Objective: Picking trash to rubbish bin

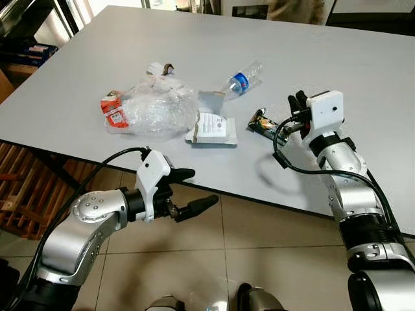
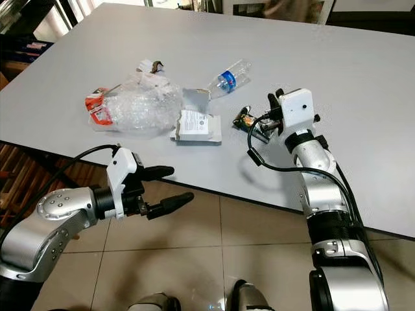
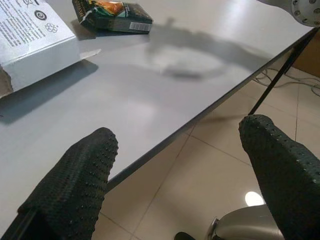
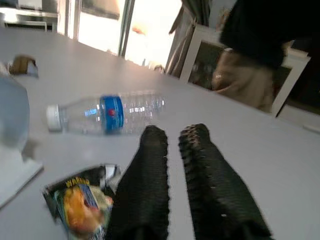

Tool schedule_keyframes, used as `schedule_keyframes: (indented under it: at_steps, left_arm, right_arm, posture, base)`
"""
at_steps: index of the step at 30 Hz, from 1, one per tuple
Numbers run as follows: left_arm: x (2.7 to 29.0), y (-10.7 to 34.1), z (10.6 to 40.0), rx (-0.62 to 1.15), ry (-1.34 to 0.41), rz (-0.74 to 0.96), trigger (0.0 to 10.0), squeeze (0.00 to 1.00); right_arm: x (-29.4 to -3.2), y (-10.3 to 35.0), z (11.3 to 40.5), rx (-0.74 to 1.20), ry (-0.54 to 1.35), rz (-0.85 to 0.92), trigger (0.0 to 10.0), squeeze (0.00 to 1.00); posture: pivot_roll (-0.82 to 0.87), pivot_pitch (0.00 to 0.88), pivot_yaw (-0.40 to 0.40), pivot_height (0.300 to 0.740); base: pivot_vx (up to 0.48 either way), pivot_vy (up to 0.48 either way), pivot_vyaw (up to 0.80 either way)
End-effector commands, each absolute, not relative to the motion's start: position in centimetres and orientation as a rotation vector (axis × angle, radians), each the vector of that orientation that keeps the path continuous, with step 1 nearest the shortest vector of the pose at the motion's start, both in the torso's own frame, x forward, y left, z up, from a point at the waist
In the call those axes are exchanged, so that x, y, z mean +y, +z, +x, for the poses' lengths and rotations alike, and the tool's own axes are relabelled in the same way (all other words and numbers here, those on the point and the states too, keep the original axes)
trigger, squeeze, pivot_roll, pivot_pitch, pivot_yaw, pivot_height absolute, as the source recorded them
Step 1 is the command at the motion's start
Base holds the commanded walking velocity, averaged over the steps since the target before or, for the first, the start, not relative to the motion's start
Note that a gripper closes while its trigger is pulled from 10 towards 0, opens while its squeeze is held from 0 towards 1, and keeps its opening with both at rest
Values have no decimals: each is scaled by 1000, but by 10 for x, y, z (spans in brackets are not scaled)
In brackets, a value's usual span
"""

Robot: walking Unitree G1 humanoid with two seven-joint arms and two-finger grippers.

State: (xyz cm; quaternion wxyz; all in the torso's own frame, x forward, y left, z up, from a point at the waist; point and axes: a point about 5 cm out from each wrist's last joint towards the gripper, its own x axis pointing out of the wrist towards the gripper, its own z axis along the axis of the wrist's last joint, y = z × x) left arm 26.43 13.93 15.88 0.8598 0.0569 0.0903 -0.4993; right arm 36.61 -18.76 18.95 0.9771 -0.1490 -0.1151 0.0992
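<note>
While no rubbish bin can be made out, the trash lies spread on the grey surface (image 1: 363,78), so the task looks barely begun. Largest item: a crumpled clear plastic bag (image 1: 159,107) near the front edge, with a red-and-white wrapper (image 1: 113,111) tucked against its left side and a small scrap (image 1: 161,68) just behind it. Touching the bag on its right lies a flat white carton (image 1: 212,127), printed face up. Behind the carton, an empty water bottle (image 1: 244,79) with a blue label lies on its side, cap toward the carton. Smallest: a dark snack wrapper (image 1: 262,123), lying on the surface between carton and right arm.

The right end effector (image 1: 299,103) sits low over the surface just beside the snack wrapper, fingers drawn nearly together with nothing between them; the right wrist view puts the wrapper beside the fingertips, not inside them. Judgement: the wrapper is the likely target, and the fingers would have to spread before any pinch. The wrapper is small, so it may slide.

The left end effector (image 1: 191,191) hangs above and in front of the surface edge, over the tiled floor (image 1: 259,240), fingers spread wide and empty; probably parked clear of the right arm's work.

A person (image 4: 260,55) stands beyond the far side.
</note>
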Motion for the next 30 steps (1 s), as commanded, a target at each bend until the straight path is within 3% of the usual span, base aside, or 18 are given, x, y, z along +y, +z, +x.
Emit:
schedule_keyframes:
  at_steps: [1, 17, 30]
  left_arm:
    - [137, 157, 263, 195, -1054, 133, 10000, 0]
    - [134, 156, 262, 195, -1060, 118, 10000, 0]
    - [134, 155, 261, 200, -1060, 115, 10000, 0]
  right_arm:
    - [-188, 193, 366, -203, 229, -327, 10000, 1000]
    - [-184, 234, 385, -54, 451, -461, 10000, 1000]
    - [-192, 226, 390, 127, 533, -496, 10000, 1000]
  posture:
    - [109, 175, 57, 740]
    - [97, 182, 46, 740]
    - [99, 185, 41, 740]
  base:
    - [0, 0, 0]
    - [0, 0, 0]
    - [0, 0, 0]
